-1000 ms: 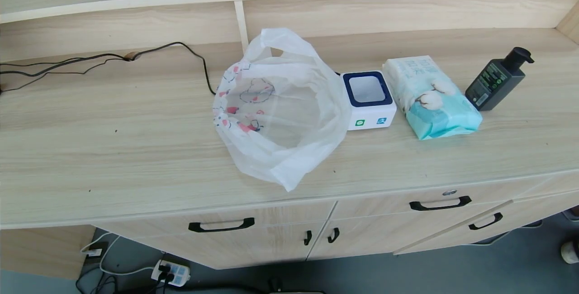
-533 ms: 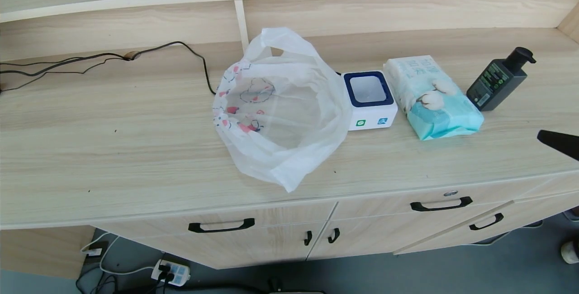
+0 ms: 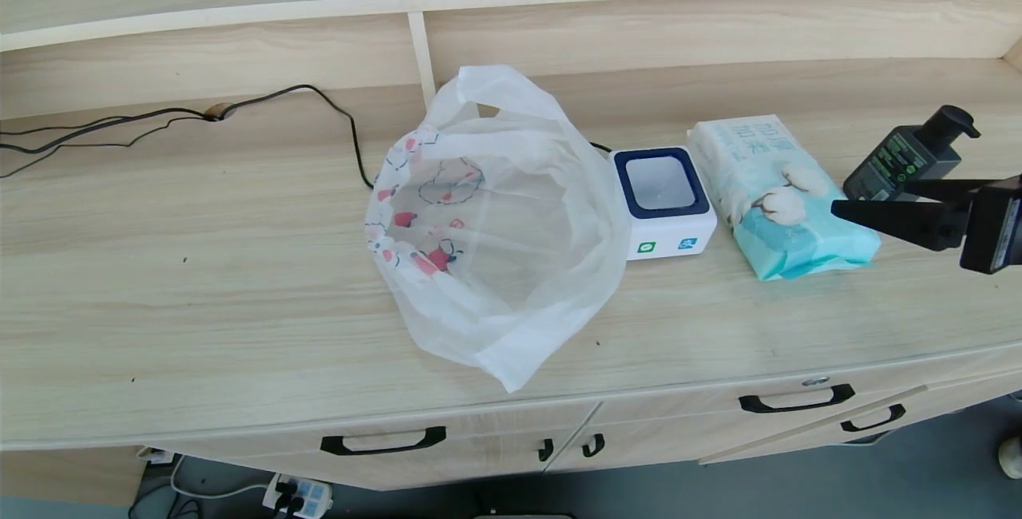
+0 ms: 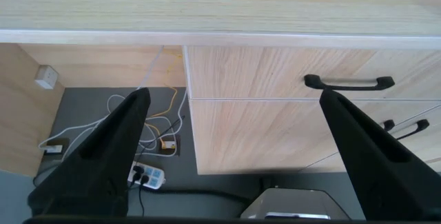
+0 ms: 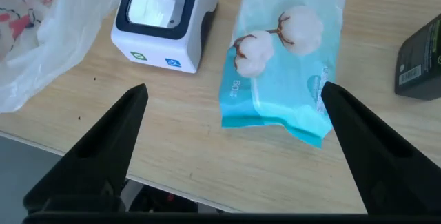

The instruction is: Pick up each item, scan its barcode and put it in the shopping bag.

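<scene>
The right gripper (image 3: 874, 198) hung over the counter (image 3: 200, 263) with its fingers (image 5: 96, 162) spread wide and released, grasping nothing. Just ahead of the fingertips lay the tissue pack (image 3: 782, 200), flat on the counter and apart from them; in the right wrist view its teal end sat in the gap between the two fingers. The dark pump bottle (image 3: 910, 156) stood upright just behind the fingers, toward the back of the counter, beside the outer finger. Past the tissue pack from the fingertips sat the white scanner (image 3: 663, 200), its window facing up, close against the pack's far side. Farther still from the fingers was the shopping bag (image 3: 495, 223), a thin white plastic one with a cartoon print, its mouth gaping open and its side touching the scanner. The left gripper (image 4: 233, 93) was held low in front of the counter, its fingers (image 4: 103, 155) likewise parted and holding nothing; beyond them were the counter's front edge, a black drawer handle (image 4: 349, 83) and a power strip (image 4: 148, 176) on the floor.
</scene>
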{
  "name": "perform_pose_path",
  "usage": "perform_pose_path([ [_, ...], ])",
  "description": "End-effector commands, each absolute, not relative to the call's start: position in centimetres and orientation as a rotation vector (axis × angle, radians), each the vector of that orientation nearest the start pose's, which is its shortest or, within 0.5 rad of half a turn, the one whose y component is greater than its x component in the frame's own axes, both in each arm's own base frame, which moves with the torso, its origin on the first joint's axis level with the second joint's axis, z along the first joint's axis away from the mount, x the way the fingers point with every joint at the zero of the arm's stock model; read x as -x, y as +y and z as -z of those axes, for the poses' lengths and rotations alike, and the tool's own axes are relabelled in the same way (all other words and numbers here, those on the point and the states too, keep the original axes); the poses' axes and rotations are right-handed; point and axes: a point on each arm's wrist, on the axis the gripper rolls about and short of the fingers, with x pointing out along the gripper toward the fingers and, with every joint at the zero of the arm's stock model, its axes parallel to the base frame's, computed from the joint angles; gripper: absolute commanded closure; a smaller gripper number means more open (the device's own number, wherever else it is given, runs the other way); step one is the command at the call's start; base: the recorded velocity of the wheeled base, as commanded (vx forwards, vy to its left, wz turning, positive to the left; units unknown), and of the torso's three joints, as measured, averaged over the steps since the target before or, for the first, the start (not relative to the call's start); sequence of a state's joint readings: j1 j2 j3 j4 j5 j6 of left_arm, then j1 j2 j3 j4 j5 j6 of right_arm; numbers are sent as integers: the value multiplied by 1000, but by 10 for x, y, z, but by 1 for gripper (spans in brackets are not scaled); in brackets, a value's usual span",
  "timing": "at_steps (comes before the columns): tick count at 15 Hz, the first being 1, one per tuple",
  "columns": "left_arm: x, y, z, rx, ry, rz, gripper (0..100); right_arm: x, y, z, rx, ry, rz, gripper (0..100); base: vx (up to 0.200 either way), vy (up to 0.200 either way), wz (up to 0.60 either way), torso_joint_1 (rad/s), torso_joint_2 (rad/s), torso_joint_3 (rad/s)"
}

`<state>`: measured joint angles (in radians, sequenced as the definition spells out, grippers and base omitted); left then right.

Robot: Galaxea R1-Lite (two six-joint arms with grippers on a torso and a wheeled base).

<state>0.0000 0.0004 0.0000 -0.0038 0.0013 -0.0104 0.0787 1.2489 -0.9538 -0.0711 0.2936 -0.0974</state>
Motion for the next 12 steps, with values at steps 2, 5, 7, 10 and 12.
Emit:
perform_pose_path([
  [2, 23, 0, -76, 11, -5, -2, 0, -214, 13, -275, 108, 247, -363, 0, 0, 0, 0, 0, 0, 0],
  [5, 23, 0, -76, 11, -6, -2, 0, -237, 6, -268, 135, 278, -363, 0, 0, 0, 0, 0, 0, 0],
  [7, 23, 0, -76, 9, -8, -1, 0, -261, -4, -268, 163, 284, -338, 0, 0, 0, 0, 0, 0, 0],
  [10, 23, 0, -76, 11, -9, -1, 0, -281, -5, -266, 165, 292, -335, 0, 0, 0, 0, 0, 0, 0],
  [12, 23, 0, -76, 11, -9, -1, 0, -290, -6, -266, 168, 294, -329, 0, 0, 0, 0, 0, 0, 0],
])
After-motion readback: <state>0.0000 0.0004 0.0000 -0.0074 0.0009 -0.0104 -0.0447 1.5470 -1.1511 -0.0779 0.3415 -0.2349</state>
